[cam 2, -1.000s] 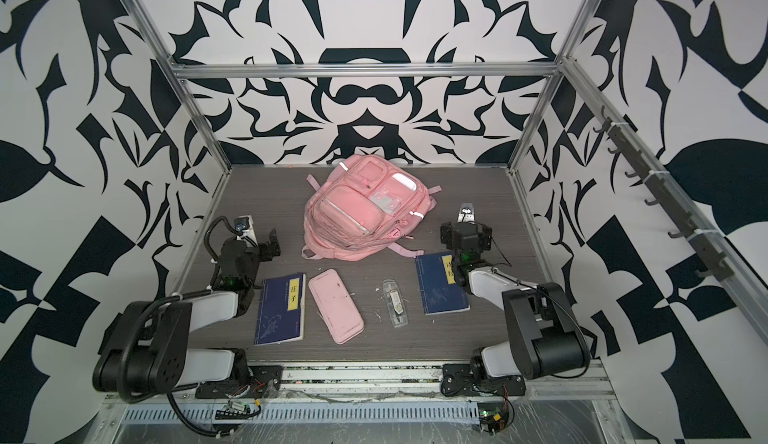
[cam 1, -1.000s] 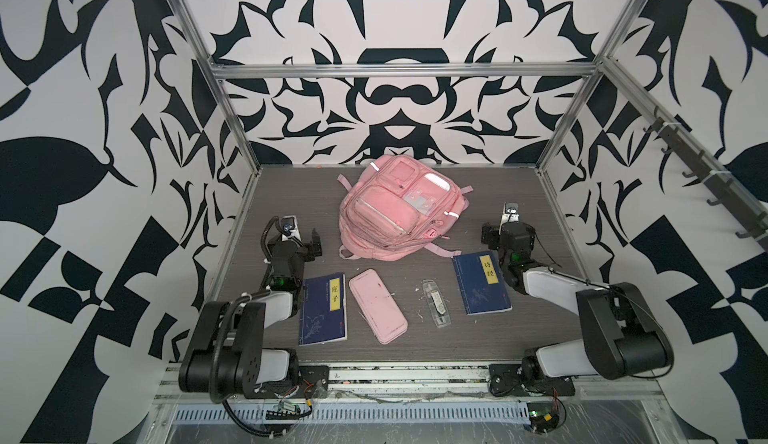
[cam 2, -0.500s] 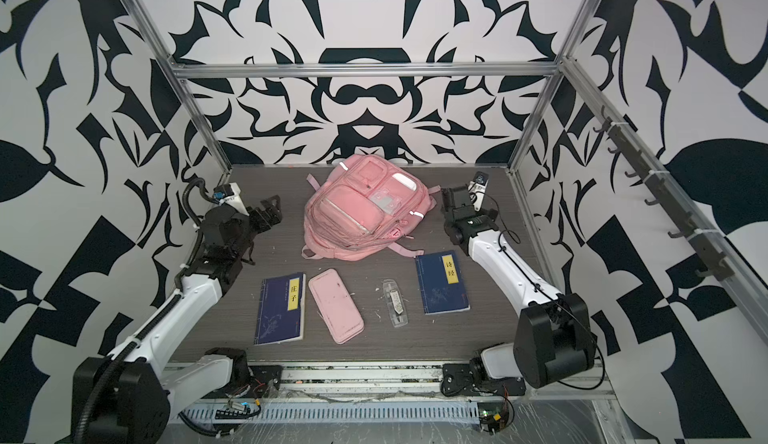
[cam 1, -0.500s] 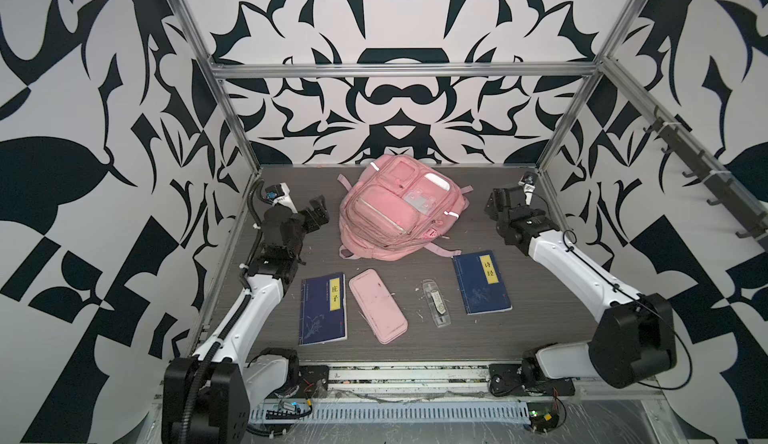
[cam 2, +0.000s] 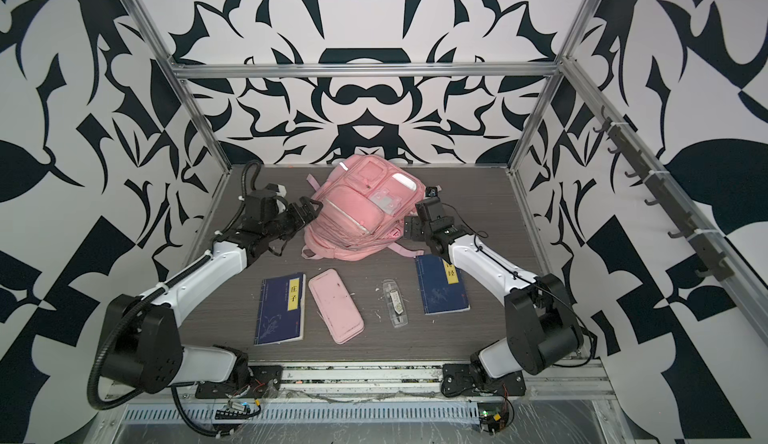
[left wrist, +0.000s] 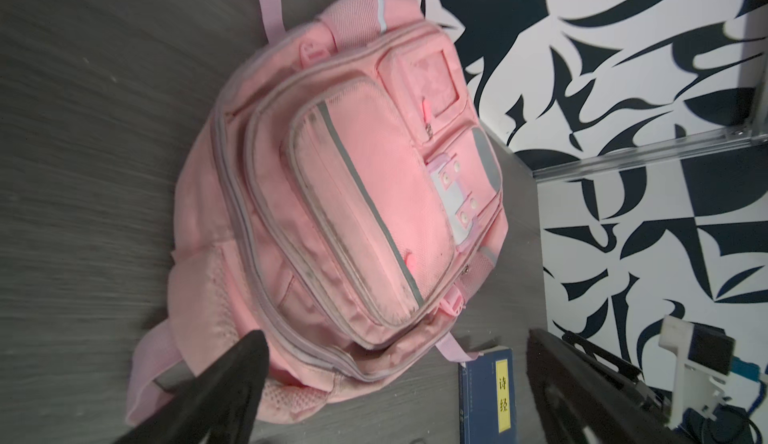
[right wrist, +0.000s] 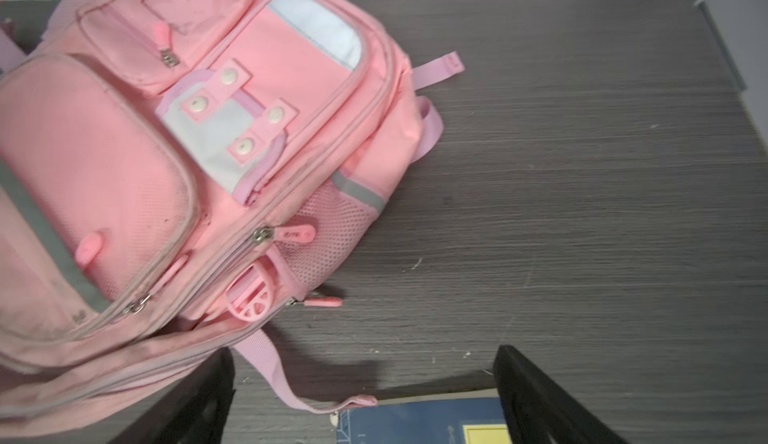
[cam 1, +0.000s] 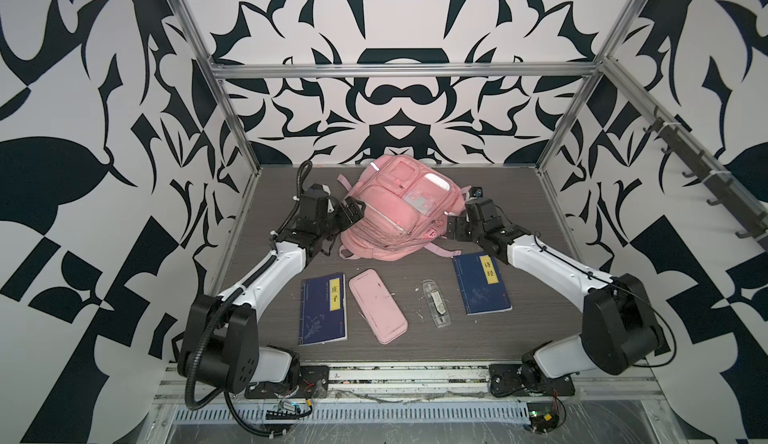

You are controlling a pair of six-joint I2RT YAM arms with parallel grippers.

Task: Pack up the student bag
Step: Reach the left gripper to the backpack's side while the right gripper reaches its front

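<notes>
A pink student bag (cam 1: 399, 213) lies front-up in the centre of both top views, toward the back of a dark grey table (cam 1: 519, 196). The left gripper (cam 1: 352, 212) is at the bag's left edge and the right gripper (cam 1: 454, 230) at its right edge. Both have their jaws spread wide and grasp nothing. Below the bag lie a blue book (cam 1: 322, 315), a pink pencil case (cam 1: 377, 305), a clear case (cam 1: 435, 302) and a second blue book (cam 1: 482, 286).

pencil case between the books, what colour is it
The pencil case is pale pink with a few dark smudges; it shows best in a top view.
</notes>
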